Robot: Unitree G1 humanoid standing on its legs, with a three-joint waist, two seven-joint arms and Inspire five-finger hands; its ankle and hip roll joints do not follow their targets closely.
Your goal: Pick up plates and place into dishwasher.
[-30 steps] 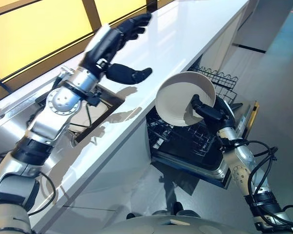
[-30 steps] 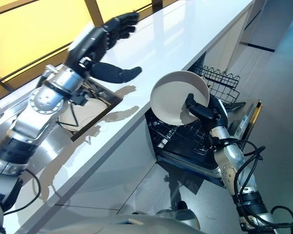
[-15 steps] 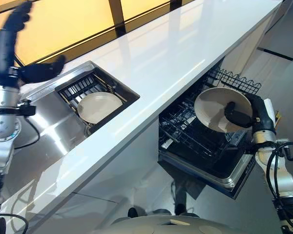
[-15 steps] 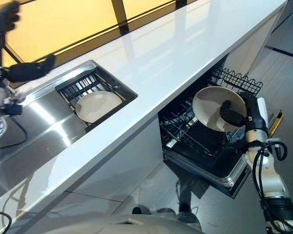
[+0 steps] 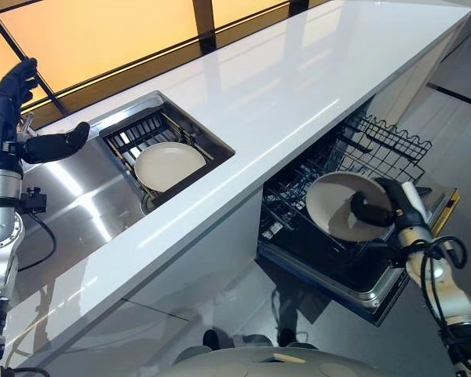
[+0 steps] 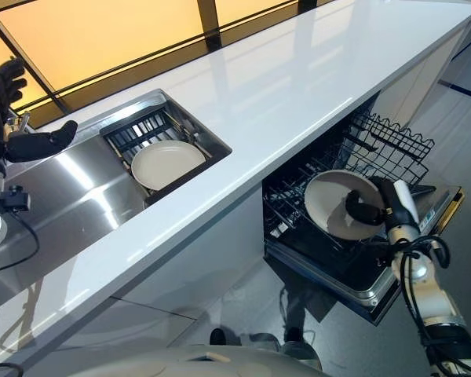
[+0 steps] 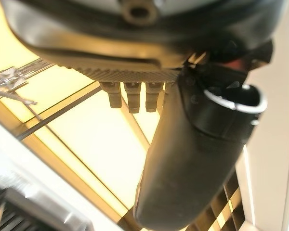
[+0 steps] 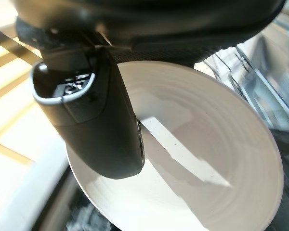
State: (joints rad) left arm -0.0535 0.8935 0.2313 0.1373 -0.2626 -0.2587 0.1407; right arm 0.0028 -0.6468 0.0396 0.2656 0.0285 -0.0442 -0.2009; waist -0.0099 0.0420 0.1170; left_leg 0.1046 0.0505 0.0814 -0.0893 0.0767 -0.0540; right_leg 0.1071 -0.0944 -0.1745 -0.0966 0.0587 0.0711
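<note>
Over the open dishwasher (image 5: 353, 259), right hand (image 5: 388, 206) pinches a white plate (image 5: 337, 206), thumb on its face, plate tilted just above the lower black rack (image 5: 298, 204). Second plate (image 5: 169, 165) lies in the sink (image 5: 71, 196) basin on a dark grid. Left hand (image 5: 12, 118) is raised above the sink's far left, fingers relaxed, holding nothing, white counter (image 5: 298, 86) between

White counter (image 5: 282, 86) — steel sink (image 5: 86, 200).
</note>
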